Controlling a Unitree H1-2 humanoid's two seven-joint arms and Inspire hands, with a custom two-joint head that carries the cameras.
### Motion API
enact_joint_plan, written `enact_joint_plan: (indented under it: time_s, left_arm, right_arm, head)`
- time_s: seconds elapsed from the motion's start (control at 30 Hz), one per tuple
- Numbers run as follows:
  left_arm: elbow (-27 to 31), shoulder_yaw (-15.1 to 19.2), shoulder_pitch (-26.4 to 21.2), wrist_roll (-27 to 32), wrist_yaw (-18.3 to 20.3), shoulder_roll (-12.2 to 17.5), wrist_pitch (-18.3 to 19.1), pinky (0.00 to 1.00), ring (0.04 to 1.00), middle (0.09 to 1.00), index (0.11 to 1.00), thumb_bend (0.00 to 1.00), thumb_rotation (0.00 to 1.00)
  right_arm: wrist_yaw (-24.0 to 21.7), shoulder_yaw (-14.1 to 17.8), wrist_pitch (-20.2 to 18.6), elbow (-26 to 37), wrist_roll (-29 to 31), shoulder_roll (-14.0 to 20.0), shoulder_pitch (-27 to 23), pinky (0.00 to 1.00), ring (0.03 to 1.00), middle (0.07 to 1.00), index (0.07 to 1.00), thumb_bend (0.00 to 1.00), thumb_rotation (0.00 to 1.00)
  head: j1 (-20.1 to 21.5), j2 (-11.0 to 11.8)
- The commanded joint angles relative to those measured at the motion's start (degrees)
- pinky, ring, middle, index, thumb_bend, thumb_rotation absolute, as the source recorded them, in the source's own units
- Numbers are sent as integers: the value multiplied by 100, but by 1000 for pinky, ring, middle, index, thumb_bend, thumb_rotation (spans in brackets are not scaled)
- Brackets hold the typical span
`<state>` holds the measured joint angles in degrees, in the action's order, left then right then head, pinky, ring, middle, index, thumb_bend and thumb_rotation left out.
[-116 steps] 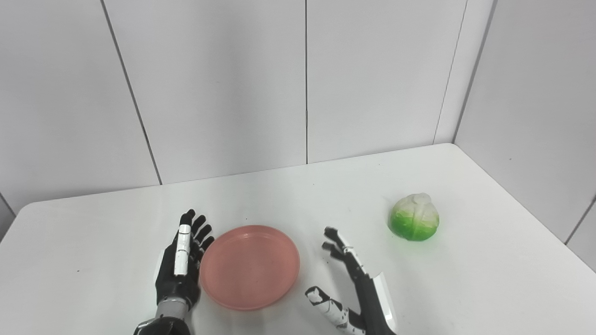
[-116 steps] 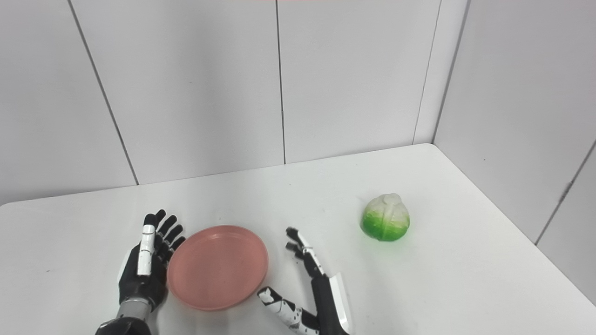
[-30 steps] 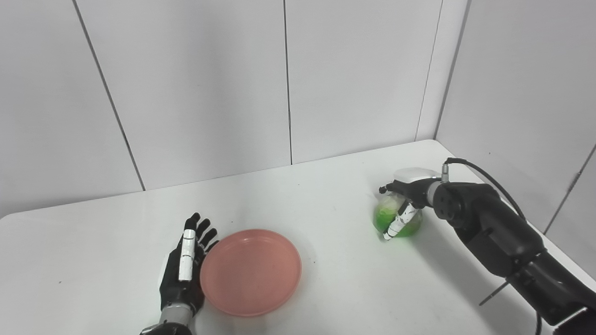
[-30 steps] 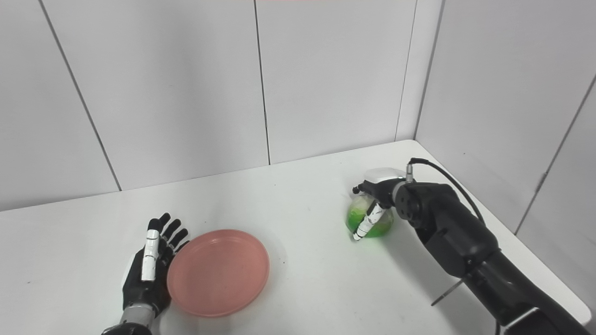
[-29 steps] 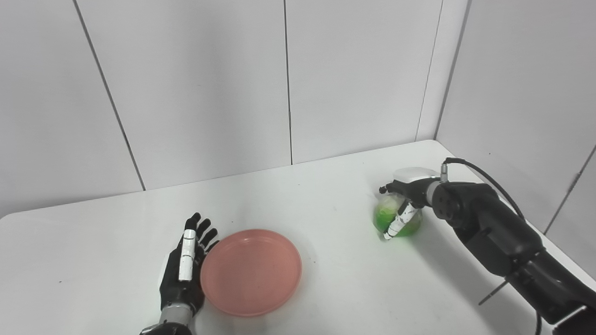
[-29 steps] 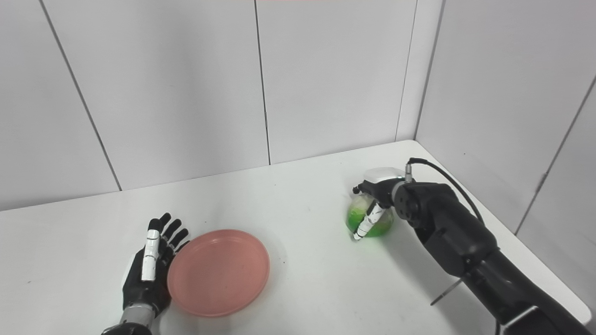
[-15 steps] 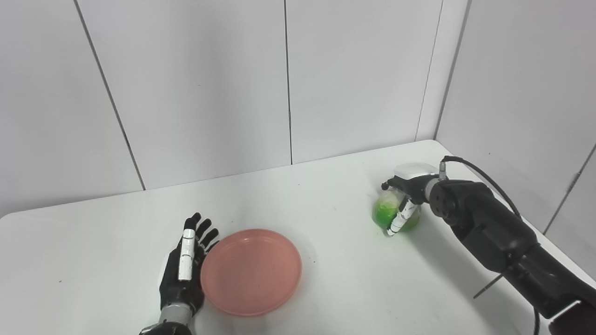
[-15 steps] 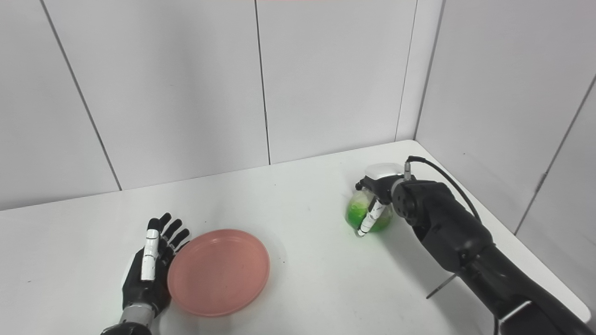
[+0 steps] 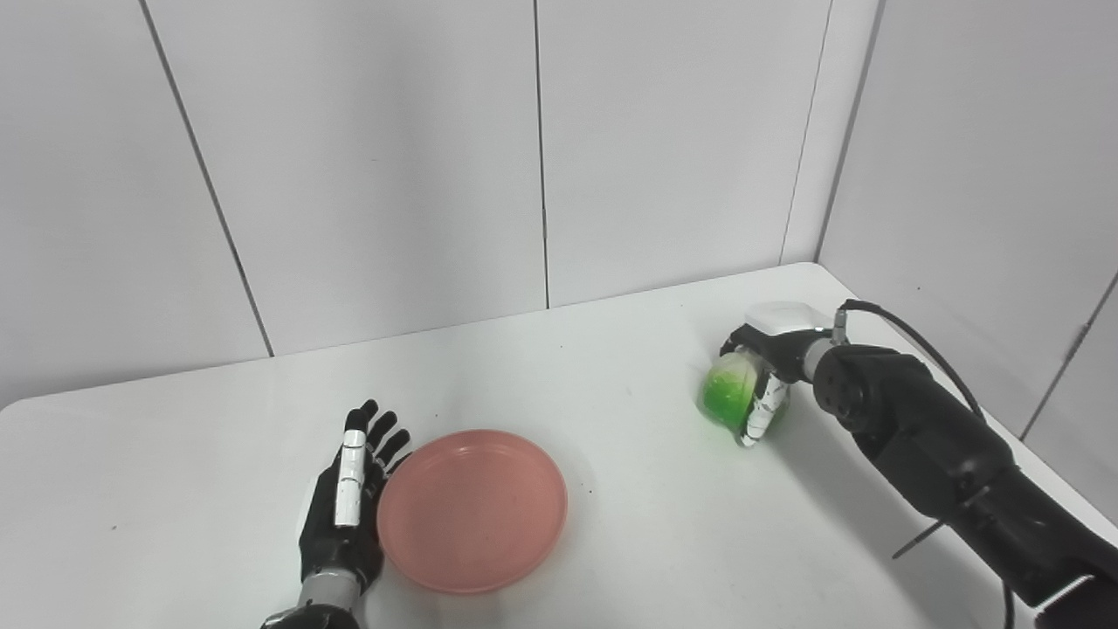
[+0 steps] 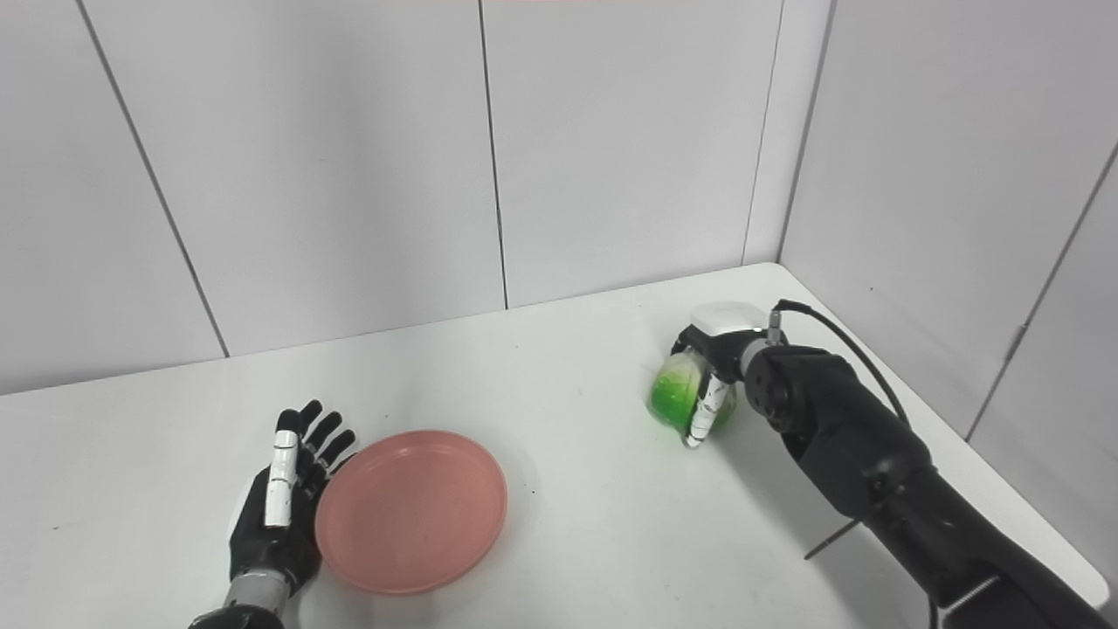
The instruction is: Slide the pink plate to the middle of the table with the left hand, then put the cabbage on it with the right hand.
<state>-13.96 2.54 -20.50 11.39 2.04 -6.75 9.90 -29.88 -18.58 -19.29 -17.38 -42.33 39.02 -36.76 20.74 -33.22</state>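
Observation:
The pink plate [image 9: 472, 509] lies flat on the white table, left of the middle and near the front. My left hand [image 9: 346, 507] rests open on the table with its fingers straight, against the plate's left rim. The green and white cabbage [image 9: 725, 393] is at the right side of the table, tipped over with its green side facing left. My right hand [image 9: 769, 371] is closed around it from above and from the right, and holds it on the table; it also shows in the right eye view [image 10: 716, 371].
The table [image 9: 611, 489] is walled at the back and at the right. Its right edge runs close behind my right arm [image 9: 926, 445]. A black cable loops from the right wrist.
My right hand has closed tighter on the cabbage and has tipped it slightly. My left hand and the plate have stayed where they were.

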Motion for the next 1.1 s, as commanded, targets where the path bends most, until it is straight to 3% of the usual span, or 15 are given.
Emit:
enact_joint_plan:
  time_s: [0.0, 0.07, 0.1, 0.17, 0.4, 0.83, 1.07]
  left_arm:
    - [-7, 16, -50, 42, 4, -14, 102, 826, 888, 925, 923, 788, 855]
    - [-13, 28, -52, 59, 8, -16, 114, 828, 888, 925, 924, 795, 846]
    - [-12, 31, -53, 63, 10, -16, 118, 832, 888, 926, 925, 792, 845]
    - [-15, 21, -51, 34, 9, -9, 110, 839, 891, 930, 929, 780, 855]
    - [17, -16, -33, -3, -9, -32, 142, 837, 889, 928, 927, 769, 868]
    - [-160, -1, -40, 0, -70, -100, 55, 839, 887, 924, 922, 750, 863]
    - [-109, -15, -57, -7, -112, -152, 85, 853, 894, 930, 920, 741, 862]
  right_arm:
    - [-91, 67, 379, -118, 435, -29, 146, 356, 435, 556, 696, 912, 92]
    - [-69, 162, 499, -109, 671, -42, 175, 319, 396, 507, 662, 831, 62]
    - [-61, 187, 547, -93, 743, -41, 187, 307, 383, 489, 645, 657, 20]
    - [-25, 305, 630, -60, 988, -66, 221, 254, 335, 479, 608, 583, 2]
    - [-3, 392, 574, 213, 1355, -63, 256, 243, 333, 479, 585, 572, 0]
    - [-574, 650, 28, 1126, 2009, -56, 75, 233, 314, 479, 619, 572, 0]
    - [-485, 715, 317, 1589, 2161, -127, -143, 243, 331, 480, 605, 571, 0]
  head:
    - [-4, -7]
    - [-35, -36]
    - [-35, -36]
    - [-34, -37]
    - [-50, -48]
    - [-173, -29]
    - [-352, -72]
